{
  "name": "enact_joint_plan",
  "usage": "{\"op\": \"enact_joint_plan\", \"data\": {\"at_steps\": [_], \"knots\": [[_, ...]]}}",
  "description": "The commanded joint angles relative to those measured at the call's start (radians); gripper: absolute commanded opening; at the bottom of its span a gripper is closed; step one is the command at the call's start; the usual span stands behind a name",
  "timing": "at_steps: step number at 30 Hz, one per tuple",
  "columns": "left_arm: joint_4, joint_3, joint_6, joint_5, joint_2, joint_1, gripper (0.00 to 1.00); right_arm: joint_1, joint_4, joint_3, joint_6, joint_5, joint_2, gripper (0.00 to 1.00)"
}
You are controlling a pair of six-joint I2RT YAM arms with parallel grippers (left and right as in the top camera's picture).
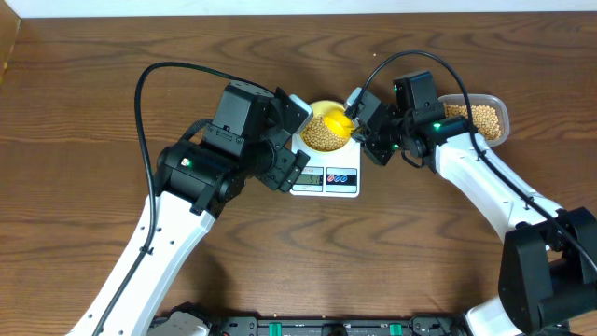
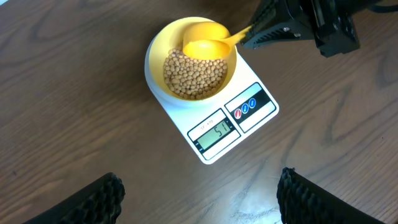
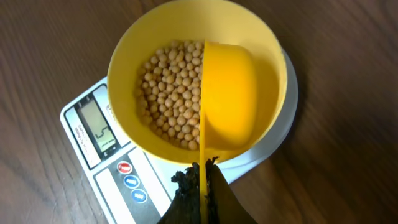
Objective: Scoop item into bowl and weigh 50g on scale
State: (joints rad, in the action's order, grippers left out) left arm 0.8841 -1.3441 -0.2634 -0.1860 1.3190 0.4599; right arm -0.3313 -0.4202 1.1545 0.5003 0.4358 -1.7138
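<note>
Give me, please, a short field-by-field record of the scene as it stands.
bowl: yellow, sitting on the scale
beans: loose heap in the bowl; more in the clear tub on the right
display: reads 51
scoop: yellow, tipped on its side in the bowl
right gripper: shut on the scoop's handle
left gripper: open, holding nothing, above the table beside the scale

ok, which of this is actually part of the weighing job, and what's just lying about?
In the job: soybeans, yellow bowl, scale, yellow scoop, right fingers gripping it, clear bean tub.
Lying about: nothing loose that I can see; left fingers open, holding nothing.
</note>
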Motion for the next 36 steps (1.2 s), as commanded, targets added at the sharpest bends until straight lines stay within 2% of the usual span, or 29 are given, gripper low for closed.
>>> {"op": "enact_joint_plan", "data": {"at_steps": [1,36], "knots": [[0.002,-0.008,-0.009,-0.012,0.001,-0.004,0.81,-0.004,-0.008,0.011,0.01,0.0,0.01,0.01],[0.002,-0.008,-0.009,-0.012,0.001,-0.004,0.81,-0.03,-0.014,0.011,0.01,0.05,0.01,0.01]]}}
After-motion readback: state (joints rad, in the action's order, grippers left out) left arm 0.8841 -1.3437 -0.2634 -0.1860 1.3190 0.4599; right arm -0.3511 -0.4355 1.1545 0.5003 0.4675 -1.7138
